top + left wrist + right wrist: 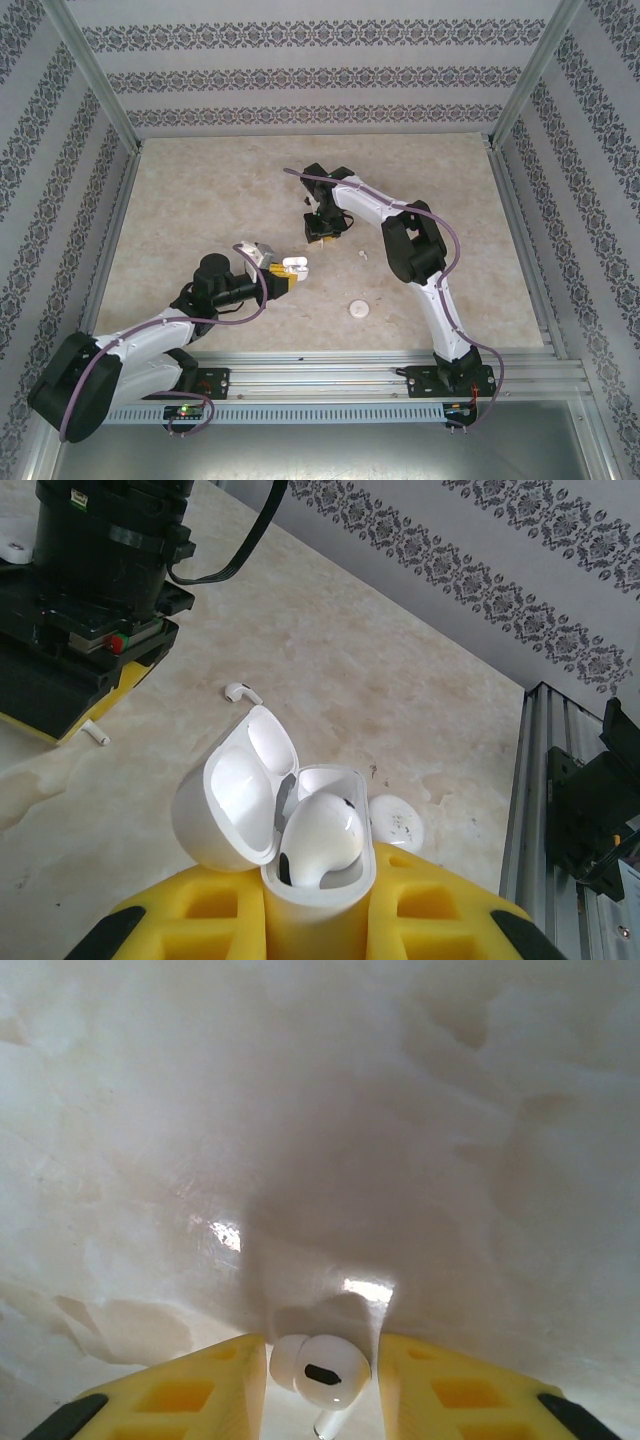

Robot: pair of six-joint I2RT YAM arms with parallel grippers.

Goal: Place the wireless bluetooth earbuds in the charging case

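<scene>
top external view. shows the left gripper [288,272] shut on the open charging case [294,265], raised above the table [200,190] in front of the left arm. shows the right gripper [322,234] pointed down at the table farther back, apart from the case. marks a loose earbud [362,255] as a white speck to the right of that gripper, and a white disc [358,309] nearer the bases.

left wrist view. shows the case clamped by its body between the yellow fingers [210,915], lid [232,802] swung open to the left, and a seated earbud [322,838] resting head-up in the case. appears to leave room beside it for another. places the loose earbud [240,692] flat on the table beyond the lid, and a thin white stem [96,734] poking out beside the right gripper's yellow pad.

right wrist view. shows the jaws apart, one yellow finger [190,1400] on each side of a bracketed earbud [322,1368] lying on the table, stem toward the camera. leaves narrow gaps on both sides, so no firm contact to report.

handling, as judged. looks very light, rigid, glossy and rounded, hence prone to rolling or squirting out under a hard pinch. calls for a gentle, centred close across the bulb, stem left free to enter the case first. risks a drop or a skewed grip, given how much smaller than the fingers each piece is.
</scene>
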